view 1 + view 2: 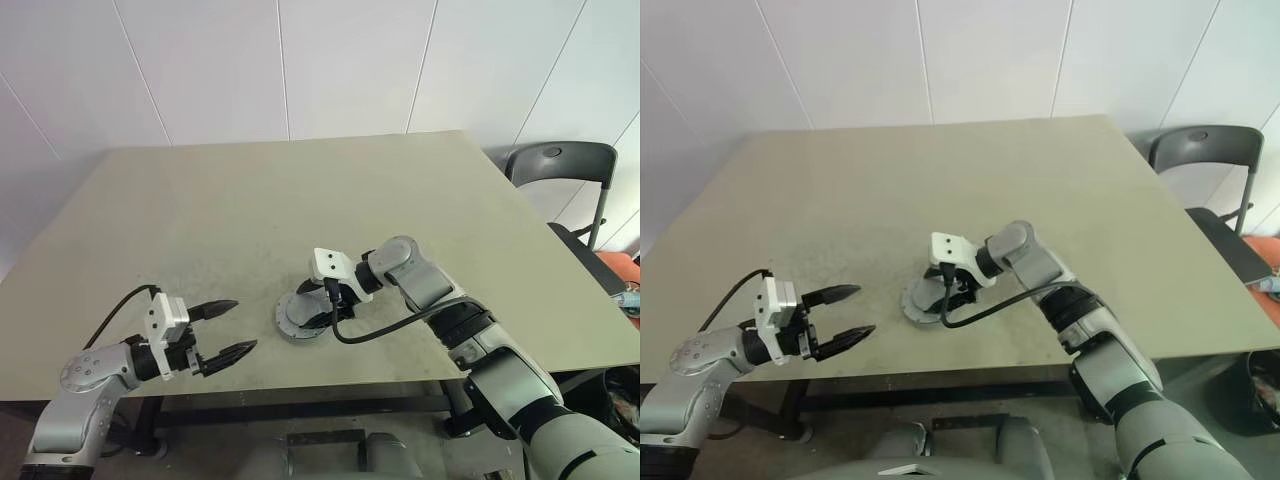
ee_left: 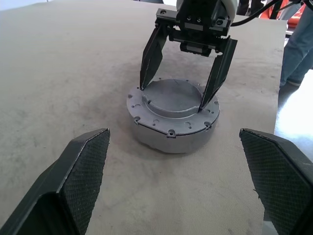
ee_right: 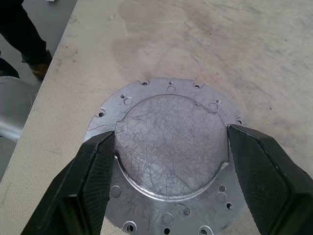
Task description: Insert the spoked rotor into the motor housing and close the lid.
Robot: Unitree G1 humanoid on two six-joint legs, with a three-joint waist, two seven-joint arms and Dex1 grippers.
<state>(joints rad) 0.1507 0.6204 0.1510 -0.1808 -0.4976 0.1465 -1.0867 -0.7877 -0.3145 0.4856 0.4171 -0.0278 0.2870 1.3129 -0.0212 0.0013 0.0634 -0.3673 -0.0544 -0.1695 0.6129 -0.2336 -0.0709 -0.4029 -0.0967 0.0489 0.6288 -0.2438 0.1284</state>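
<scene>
The motor housing (image 2: 171, 139) is a round grey body on the table, near its front edge at the middle. On top of it lies the lid (image 3: 171, 142), a grey disc with a raised round centre and small holes round its rim. My right gripper (image 2: 171, 98) comes down on it from above, one finger against each side of the raised centre. My left gripper (image 1: 243, 325) hovers open to the left of the housing, pointing at it, with nothing between its fingers. The spoked rotor is hidden.
The beige table (image 1: 250, 200) has bare room all round the housing. A dark chair (image 1: 560, 165) stands past the back right corner. A person's legs (image 2: 293, 49) stand beside the table. A black cable (image 1: 390, 325) loops from my right wrist.
</scene>
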